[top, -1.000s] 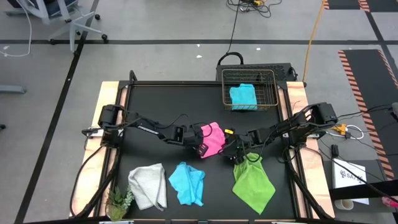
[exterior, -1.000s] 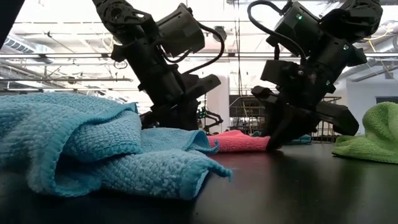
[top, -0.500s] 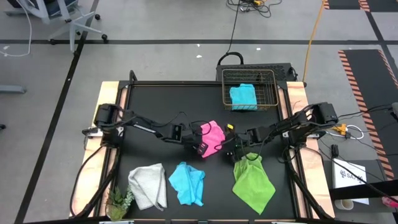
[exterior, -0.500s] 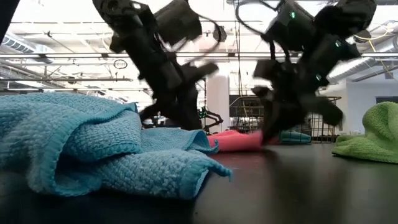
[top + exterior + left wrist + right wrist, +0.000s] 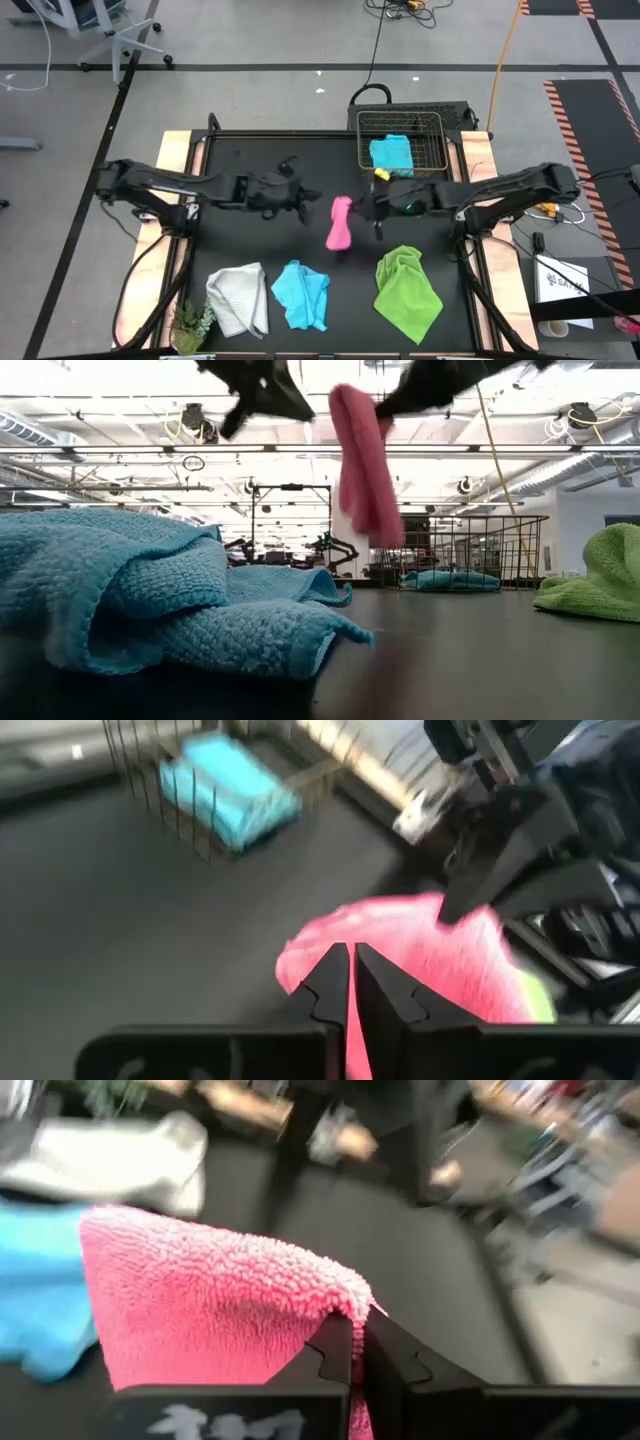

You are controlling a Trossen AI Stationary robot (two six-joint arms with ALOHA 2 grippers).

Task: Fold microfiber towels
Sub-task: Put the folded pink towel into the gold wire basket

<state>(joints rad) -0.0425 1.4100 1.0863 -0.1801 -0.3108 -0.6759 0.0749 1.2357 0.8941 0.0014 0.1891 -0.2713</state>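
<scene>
The pink towel [image 5: 339, 222] hangs in the air over the middle of the table, between my two grippers. My left gripper [image 5: 318, 204] is shut on nothing, just left of the towel, and my right gripper [image 5: 366, 207] is shut on it from the right. In the low view the pink towel [image 5: 364, 468] dangles as a narrow strip well above the table. A white-grey towel [image 5: 238, 297], a light blue towel [image 5: 300, 295] and a lime green towel [image 5: 405, 290] lie crumpled along the near edge. Another light blue towel [image 5: 391, 155] lies in the wire basket. My left gripper holds nothing between its two fingers, coming roughly level from the table's left. The towel is lifted clear. My right gripper pinches the towel's upper edge at a corner [image 5: 345, 1302] between its two fingers, coming from the table's right and slanting slightly down. The cloth hangs below the fingers, slack and clear of the table.
The wire basket [image 5: 400, 128] stands at the far right of the black table. A small green plant [image 5: 190, 325] sits at the near left corner. The black table top [image 5: 250, 235] is bare under the hanging towel.
Both grippers have risen together, and the right one has shut on the pink towel. The towel, which lay on the table, is now lifted clear and hangs as a narrow strip between them.
</scene>
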